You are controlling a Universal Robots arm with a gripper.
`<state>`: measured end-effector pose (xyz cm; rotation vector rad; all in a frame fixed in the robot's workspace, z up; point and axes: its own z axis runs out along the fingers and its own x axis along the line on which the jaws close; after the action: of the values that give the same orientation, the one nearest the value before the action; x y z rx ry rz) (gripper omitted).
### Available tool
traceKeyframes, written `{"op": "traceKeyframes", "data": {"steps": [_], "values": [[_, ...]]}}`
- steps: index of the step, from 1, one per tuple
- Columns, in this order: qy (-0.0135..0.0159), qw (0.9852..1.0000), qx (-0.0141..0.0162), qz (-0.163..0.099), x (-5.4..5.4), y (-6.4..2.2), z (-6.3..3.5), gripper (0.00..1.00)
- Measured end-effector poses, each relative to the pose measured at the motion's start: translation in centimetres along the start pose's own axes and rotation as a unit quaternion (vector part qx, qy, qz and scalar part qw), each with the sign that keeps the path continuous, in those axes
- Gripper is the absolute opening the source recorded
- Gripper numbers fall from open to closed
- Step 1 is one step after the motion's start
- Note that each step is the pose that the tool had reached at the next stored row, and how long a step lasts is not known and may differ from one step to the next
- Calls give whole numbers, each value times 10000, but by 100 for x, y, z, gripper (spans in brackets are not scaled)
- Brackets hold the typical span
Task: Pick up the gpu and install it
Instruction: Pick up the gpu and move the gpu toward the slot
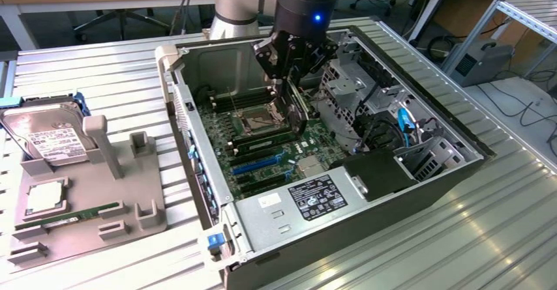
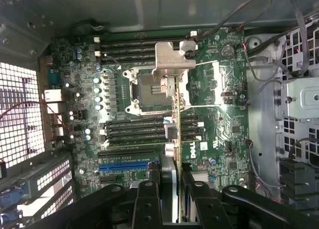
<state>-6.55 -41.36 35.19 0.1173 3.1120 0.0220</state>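
Install step: gripper clamped on gpu, hanging over the motherboard.
We judge seating needs the card edge lined up with the blue slot.

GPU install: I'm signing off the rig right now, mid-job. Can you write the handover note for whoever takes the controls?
Gripper: shut on the gpu. The card is held edge-on, with its silvery bracket at the end away from the gripper.
Where: gripper and gpu are inside the open computer case, above the motherboard near the CPU socket.
Done: the gpu is picked up and over the board.
Left: the card sits in no slot yet; the blue expansion slot is free.
Also: the tray on the exterior view's left holds the hard drive and memory stick.
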Motion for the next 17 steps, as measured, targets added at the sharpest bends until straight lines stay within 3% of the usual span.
{"op": "traceKeyframes", "data": {"steps": [17], "values": [[0,10000,0,0,-26,1,95,27]]}}
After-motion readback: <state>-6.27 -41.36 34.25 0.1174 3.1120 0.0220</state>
